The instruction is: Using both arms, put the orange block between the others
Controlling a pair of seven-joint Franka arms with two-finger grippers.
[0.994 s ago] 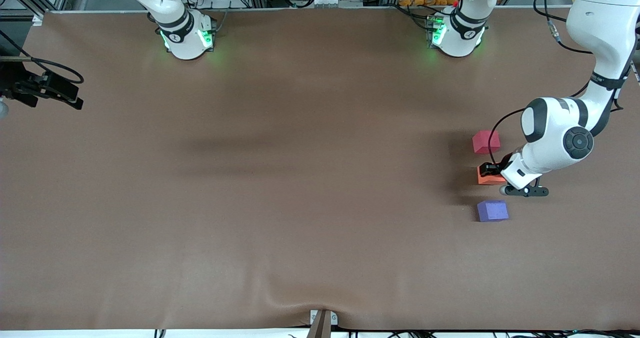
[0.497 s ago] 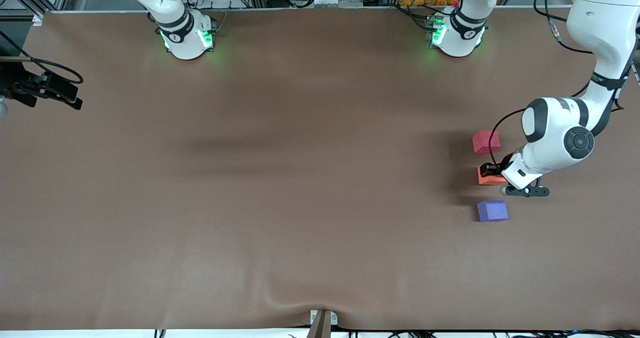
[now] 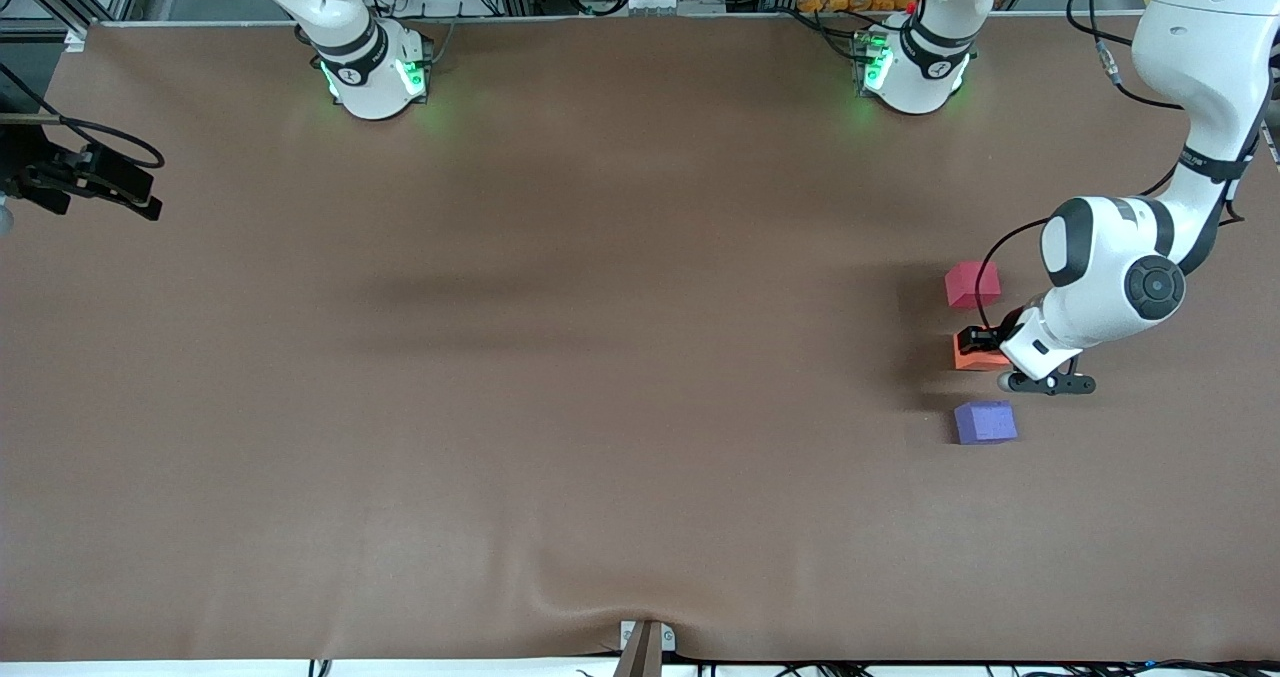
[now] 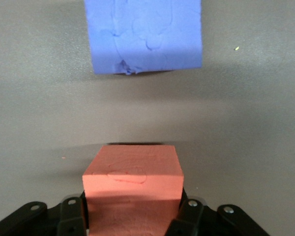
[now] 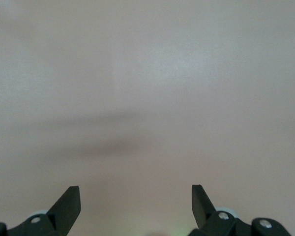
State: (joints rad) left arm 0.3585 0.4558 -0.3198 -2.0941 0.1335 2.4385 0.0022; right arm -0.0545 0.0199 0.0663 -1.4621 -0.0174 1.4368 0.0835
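The orange block [image 3: 980, 360] sits in line between the pinkish-red cube [image 3: 972, 284] and the purple cube [image 3: 985, 422], apart from both. My left gripper [image 3: 975, 341] is shut on it, a black finger pressed against each side. In the left wrist view the orange block [image 4: 132, 172] fills the space between the fingers [image 4: 71, 212], with the purple cube [image 4: 145, 34] a short gap ahead. My right gripper [image 5: 135, 189] is open with nothing between its fingers, over bare table at the right arm's end [image 3: 145, 200].
A brown mat [image 3: 600, 377] covers the table. The two green-lit bases [image 3: 375, 72] [image 3: 905, 62] stand along the edge farthest from the front camera. A small bracket [image 3: 645, 642] sits at the nearest edge.
Almost nothing differs. The left arm's wrist and the right gripper have each stayed in place; the orange block stays gripped in the same spot.
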